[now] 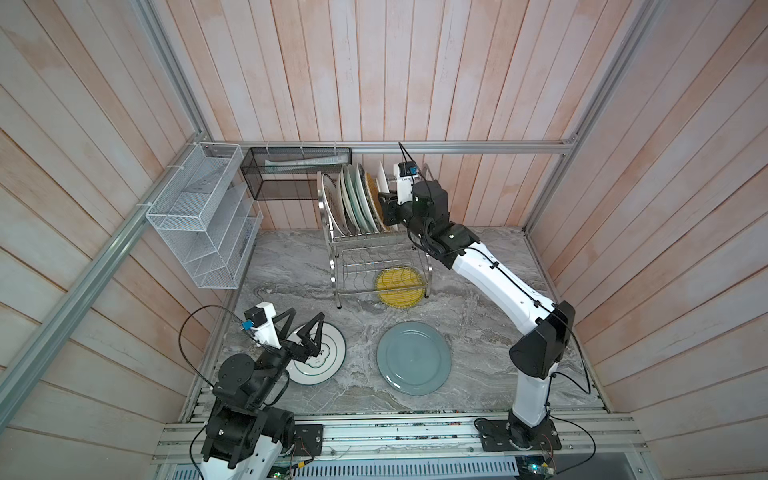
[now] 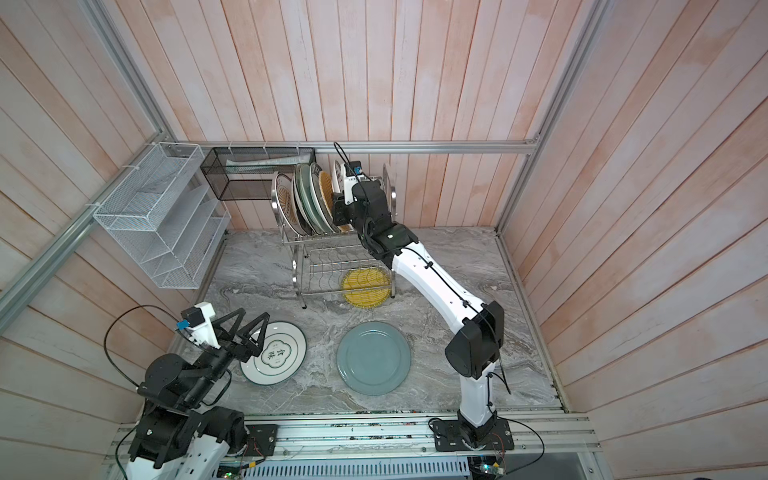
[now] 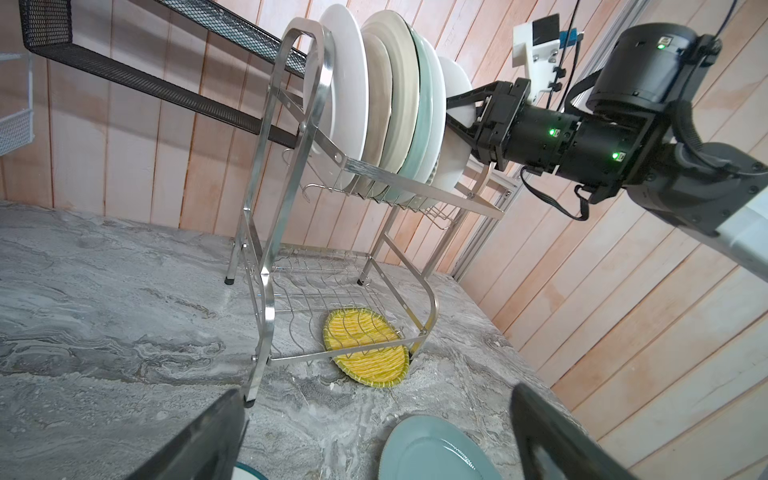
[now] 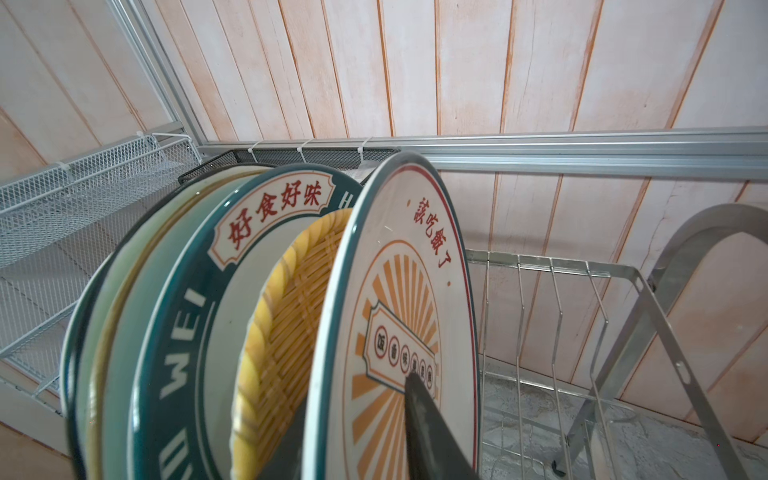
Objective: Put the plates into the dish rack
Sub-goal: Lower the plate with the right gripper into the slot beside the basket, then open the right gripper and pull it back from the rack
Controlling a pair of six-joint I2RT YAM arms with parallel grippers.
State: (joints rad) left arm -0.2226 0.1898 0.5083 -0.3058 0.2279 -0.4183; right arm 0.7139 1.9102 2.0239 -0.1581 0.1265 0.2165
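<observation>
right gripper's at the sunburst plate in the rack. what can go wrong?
1. The right gripper straddles the rim of the sunburst plate; an angled retreat could drag it from its dish rack slot.
2. The racked woven plate stands close beside it; a nudge could knock them together.
3. The tabletop yellow plate lies partly under the rack's lower tier: awkward grasp.

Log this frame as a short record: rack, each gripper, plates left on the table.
rack: dish rack, several plates standing on edge in its upper tier
right gripper: at upper tier, fingers either side of sunburst plate; grip unclear
left gripper: open, over green-print plate
flat on table: green-print plate, grey-blue plate, yellow woven plate partly under the rack
unloaded: three
</observation>
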